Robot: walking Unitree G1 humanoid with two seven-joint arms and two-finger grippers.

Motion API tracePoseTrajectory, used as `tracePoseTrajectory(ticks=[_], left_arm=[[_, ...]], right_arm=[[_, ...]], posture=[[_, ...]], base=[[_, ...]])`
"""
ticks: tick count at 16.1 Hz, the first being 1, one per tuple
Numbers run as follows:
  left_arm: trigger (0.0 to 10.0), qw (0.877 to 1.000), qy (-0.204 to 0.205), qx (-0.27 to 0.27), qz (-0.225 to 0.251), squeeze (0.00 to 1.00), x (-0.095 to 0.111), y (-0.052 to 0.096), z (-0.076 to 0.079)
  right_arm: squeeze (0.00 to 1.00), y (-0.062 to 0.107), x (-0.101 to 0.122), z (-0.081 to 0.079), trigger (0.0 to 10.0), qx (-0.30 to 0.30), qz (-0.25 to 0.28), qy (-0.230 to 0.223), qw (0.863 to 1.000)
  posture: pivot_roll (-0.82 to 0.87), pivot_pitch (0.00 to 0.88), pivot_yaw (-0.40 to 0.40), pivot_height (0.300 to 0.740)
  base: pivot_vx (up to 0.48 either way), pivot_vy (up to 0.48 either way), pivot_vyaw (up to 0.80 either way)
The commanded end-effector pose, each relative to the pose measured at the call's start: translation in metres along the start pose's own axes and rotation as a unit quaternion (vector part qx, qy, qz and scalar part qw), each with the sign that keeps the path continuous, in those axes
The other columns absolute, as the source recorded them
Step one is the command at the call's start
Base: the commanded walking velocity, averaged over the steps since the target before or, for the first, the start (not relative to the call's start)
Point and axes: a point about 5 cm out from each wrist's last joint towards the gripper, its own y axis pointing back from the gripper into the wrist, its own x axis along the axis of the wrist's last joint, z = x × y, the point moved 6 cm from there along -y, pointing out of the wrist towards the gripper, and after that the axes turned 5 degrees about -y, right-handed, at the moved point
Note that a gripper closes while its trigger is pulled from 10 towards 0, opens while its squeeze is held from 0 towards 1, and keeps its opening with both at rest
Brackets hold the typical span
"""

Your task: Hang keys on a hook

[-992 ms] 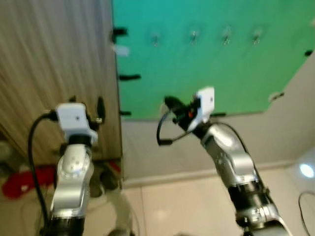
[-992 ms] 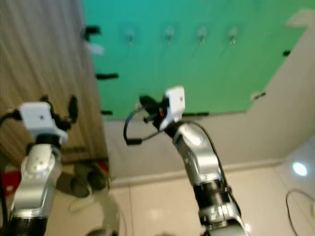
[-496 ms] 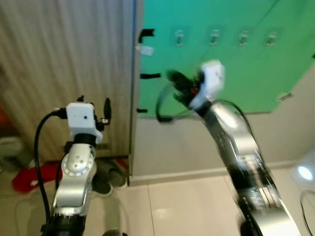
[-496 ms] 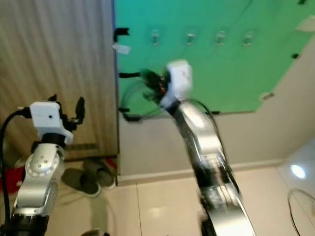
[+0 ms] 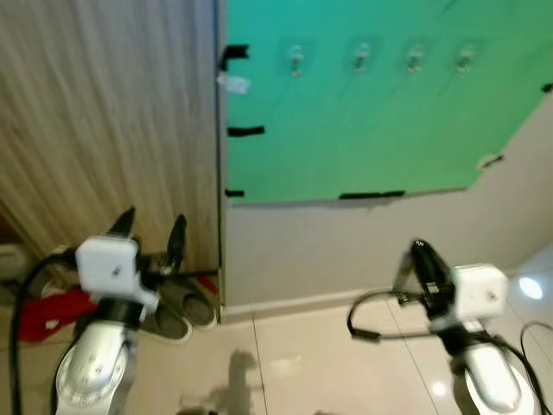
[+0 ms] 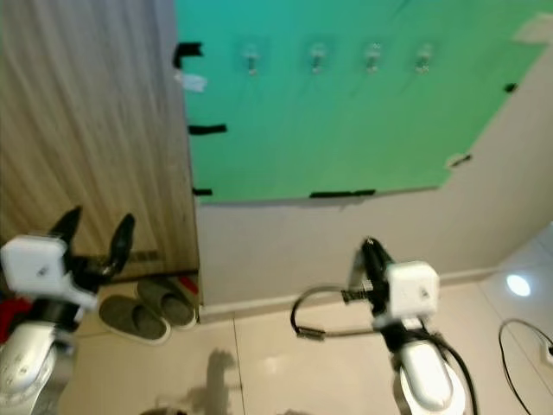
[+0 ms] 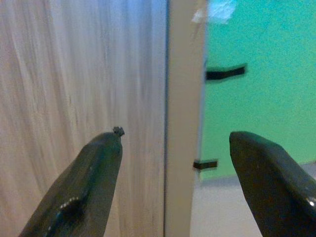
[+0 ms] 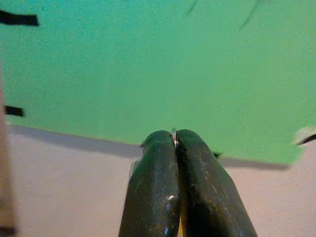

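Silvery sliver of a key ring [image 8: 174, 132], pinched between the pressed-together black fingers of the right gripper [image 5: 418, 256]; rest of the keys hidden. Held low before the pale wall [image 5: 346, 251], well beneath the green board [image 5: 363, 121] and its row of four small hooks [image 5: 362, 57]. Left gripper [image 5: 151, 232] spread wide and empty, raised before the wood-grain panel [image 5: 104, 112]. Black tape strips [image 5: 245, 131] along the board's edge. Slippers [image 5: 181, 309] on the tiled floor [image 5: 302, 363] beside something red [image 5: 47, 313].
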Motion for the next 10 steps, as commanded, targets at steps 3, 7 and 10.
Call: tracePoseTrajectory(ticks=[3, 7, 10], left_arm=[[10.0, 0.998, -0.013, 0.016, 0.065, 0.00, 0.030, -0.024, 0.008], [10.0, 0.998, 0.005, 0.031, 0.058, 0.00, 0.025, -0.035, -0.002], [10.0, 0.996, 0.018, 0.061, 0.056, 0.00, 0.025, -0.043, -0.011]], right_arm=[[0.00, -0.021, 0.036, -0.017, 10.0, 0.027, 0.086, 0.039, 0.995], [0.00, -0.045, 0.029, -0.021, 10.0, 0.030, 0.077, 0.018, 0.996], [0.00, -0.055, 0.029, -0.026, 10.0, 0.044, 0.080, 0.009, 0.996]], posture=[[-0.05, 0.017, -0.079, 0.740], [-0.05, 0.019, -0.082, 0.740], [-0.04, 0.023, -0.092, 0.740]], base=[[0.000, 0.000, 0.00], [0.434, 0.000, 0.00], [0.480, 0.000, 0.00]])
